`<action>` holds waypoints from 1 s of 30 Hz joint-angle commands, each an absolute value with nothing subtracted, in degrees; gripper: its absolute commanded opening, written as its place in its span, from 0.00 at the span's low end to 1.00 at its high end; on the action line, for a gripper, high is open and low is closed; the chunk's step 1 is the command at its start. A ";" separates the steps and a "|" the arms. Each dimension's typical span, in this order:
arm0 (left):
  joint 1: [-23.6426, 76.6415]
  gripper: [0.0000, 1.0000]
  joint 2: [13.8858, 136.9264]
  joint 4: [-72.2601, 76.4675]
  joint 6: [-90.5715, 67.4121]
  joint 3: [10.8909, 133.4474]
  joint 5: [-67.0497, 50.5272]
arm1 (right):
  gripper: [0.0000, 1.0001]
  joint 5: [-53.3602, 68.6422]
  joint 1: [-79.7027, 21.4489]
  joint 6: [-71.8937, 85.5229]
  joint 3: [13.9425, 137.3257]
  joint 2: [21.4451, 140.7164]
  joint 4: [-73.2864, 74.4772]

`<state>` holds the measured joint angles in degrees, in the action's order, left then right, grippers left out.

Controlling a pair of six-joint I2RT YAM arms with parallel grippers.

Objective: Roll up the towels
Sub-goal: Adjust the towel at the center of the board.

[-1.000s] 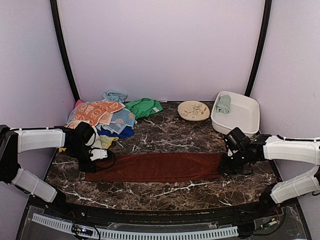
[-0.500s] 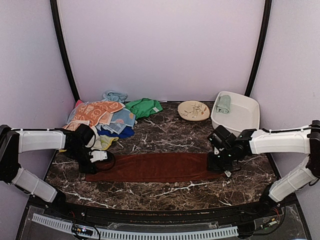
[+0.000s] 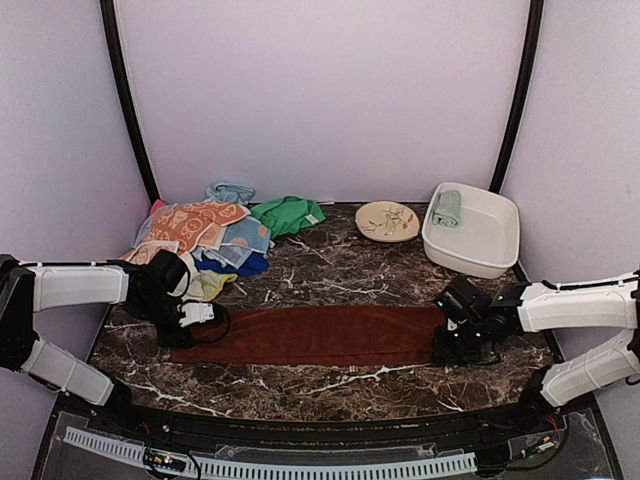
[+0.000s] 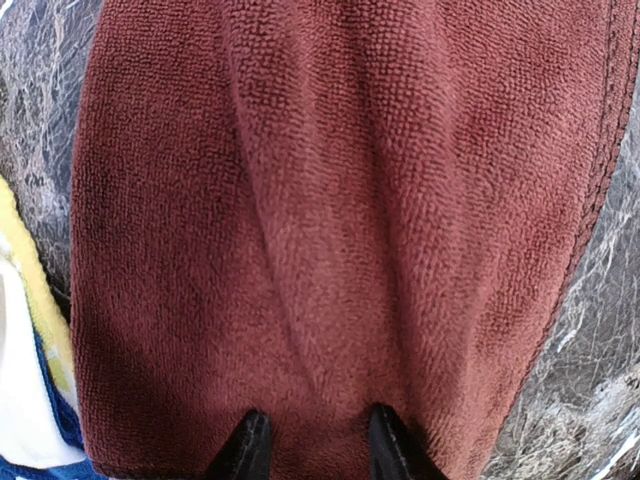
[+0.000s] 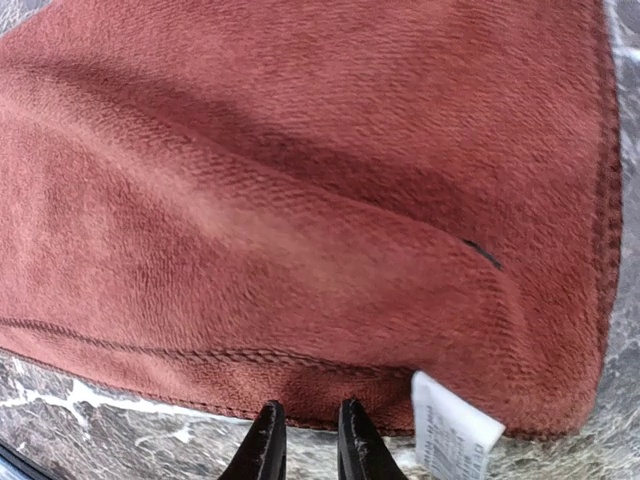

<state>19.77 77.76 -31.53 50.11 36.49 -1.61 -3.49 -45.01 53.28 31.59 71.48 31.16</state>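
**Top view.** The maroon towel (image 3: 310,335) lies flat as a long strip across the front of the marble table (image 3: 330,275), not yet rolled. The left gripper (image 3: 197,313) is down on its left end and the right gripper (image 3: 452,345) on its right end. A pile of towels (image 3: 200,235) waits at the rear left. A mint towel (image 3: 447,208), already rolled, sits in the white basin (image 3: 480,245) at the rear right, just beside a plate (image 3: 387,221).

**Left wrist view.** The fingertips (image 4: 250,452) stand partly apart at the towel's end edge, and a raised fold of cloth runs away from between them. Judgement: this claw does not have the cloth pinched.

**Right wrist view.** The fingertips (image 5: 265,440) are close together at the hem, next to a white label (image 5: 455,435). Whether they have bitten the hem cannot be told.

**Assessment.** The step in hand appears to be stretching and squaring the strip before rolling. The next move calls for a firm hold on one end and turning that end over onto itself. The other end needs anchoring so the roll runs tight and straight.
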 commanded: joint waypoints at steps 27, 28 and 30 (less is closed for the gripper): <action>20.39 0.37 75.09 -40.71 50.09 38.44 -7.81 | 0.48 -1.56 -30.57 51.69 30.69 55.97 40.75; 20.76 0.36 75.55 -40.41 49.93 37.63 -7.71 | 0.48 -1.08 -30.09 51.60 30.26 56.03 40.28; 21.55 0.34 76.28 -39.63 49.58 36.29 -7.04 | 0.48 -0.28 -29.36 51.57 29.50 56.37 39.08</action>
